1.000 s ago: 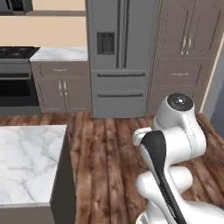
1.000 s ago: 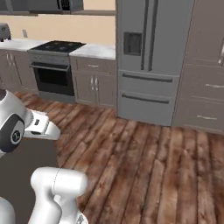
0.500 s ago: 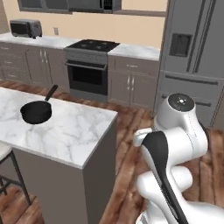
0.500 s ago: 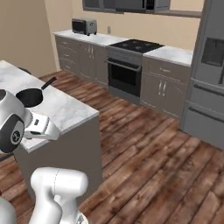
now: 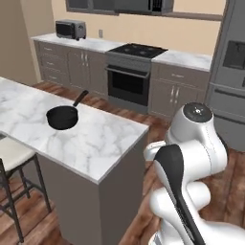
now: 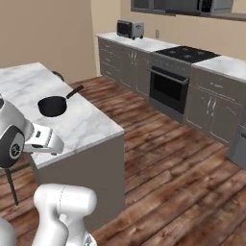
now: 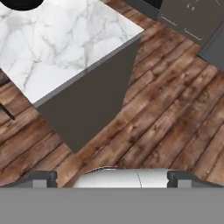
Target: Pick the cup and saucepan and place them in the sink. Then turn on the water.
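The saucepan point(image 5: 62, 117) is a shallow black pan with a straight handle, resting on the white marble island point(image 5: 98, 143). It also appears on the island in the right base view point(image 6: 52, 106), and as a black sliver at the top left of the hand view point(image 7: 19, 3). My gripper point(image 7: 112, 178) is open, its fingertips point(image 7: 41, 178) far apart with nothing between them. It looks down at the wooden floor beside the island's end, well short of the pan. The cup and the sink are out of view.
A stool point(image 5: 13, 158) stands at the island's near left side. Along the back wall run grey cabinets with a black stove point(image 5: 130, 79), a small oven point(image 5: 70, 29) on the counter and a fridge point(image 5: 233, 72). Wooden floor point(image 6: 182, 163) lies open between island and cabinets.
The whole picture has swung sideways, so the camera has moved with the base: the fridge slid off to the right and the island with the saucepan came into view. The gripper stays open.
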